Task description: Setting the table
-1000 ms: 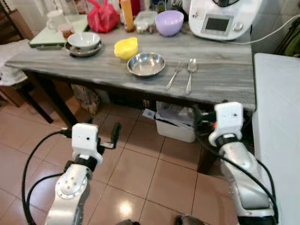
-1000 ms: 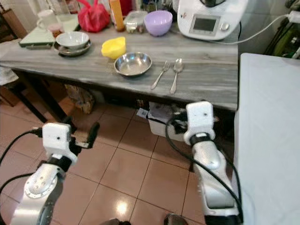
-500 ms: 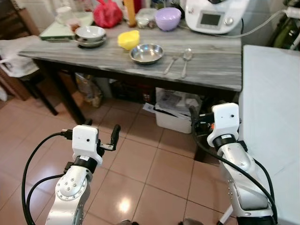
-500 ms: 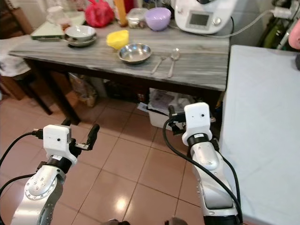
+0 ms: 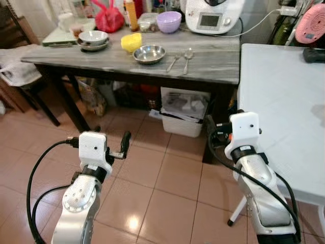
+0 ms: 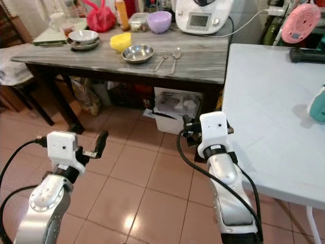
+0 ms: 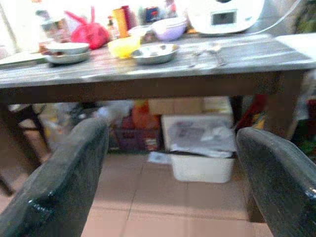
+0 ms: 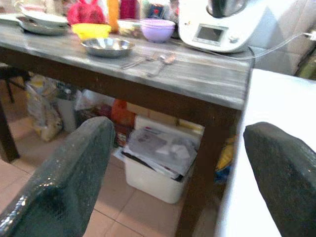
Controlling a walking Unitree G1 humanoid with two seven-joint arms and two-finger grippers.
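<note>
Both grippers are hanging at about the same height against a scene that has slid farther off, the camera having backed away — the left gripper (image 7: 170,182) and right gripper (image 8: 173,180) are each holding their black fingers wide apart over the tiled floor (image 5: 167,178). Beyond them, the steel bowl (image 5: 149,53), fork (image 5: 173,62) and spoon (image 5: 187,55) are lying near the front edge of the grey table (image 5: 213,63) — the white table (image 5: 274,101) is standing just beside its right end.
</note>
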